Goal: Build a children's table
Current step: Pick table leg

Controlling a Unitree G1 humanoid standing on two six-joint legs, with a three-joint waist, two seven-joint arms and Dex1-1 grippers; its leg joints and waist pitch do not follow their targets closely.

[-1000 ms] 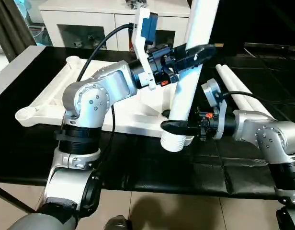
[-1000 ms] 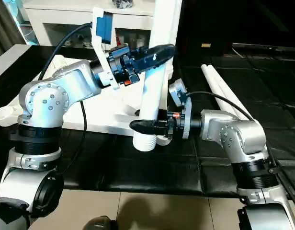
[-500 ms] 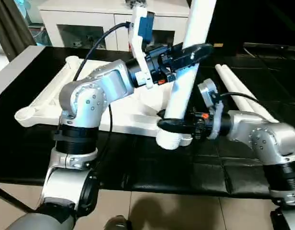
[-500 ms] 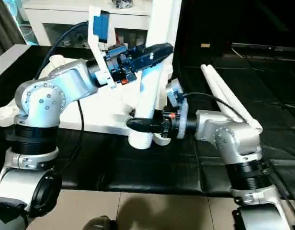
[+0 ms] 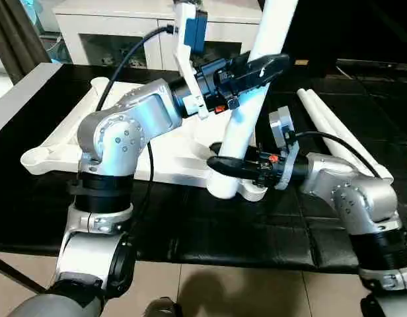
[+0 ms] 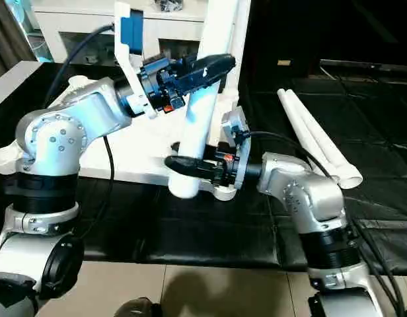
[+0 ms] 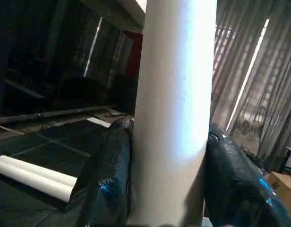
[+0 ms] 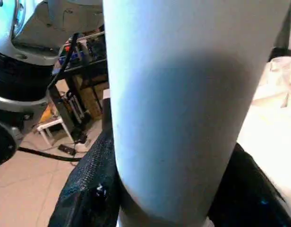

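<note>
Long white tapered tube leg (image 5: 253,99) stands tilted over the near edge of the white plastic rectangular tabletop (image 5: 157,152), beside its near corner socket. Left gripper (image 5: 259,66) clamps it high, right gripper (image 5: 223,165) clamps it low. Two spare white tube legs (image 5: 339,135) lie side by side on the black mat (image 5: 256,231).
</note>
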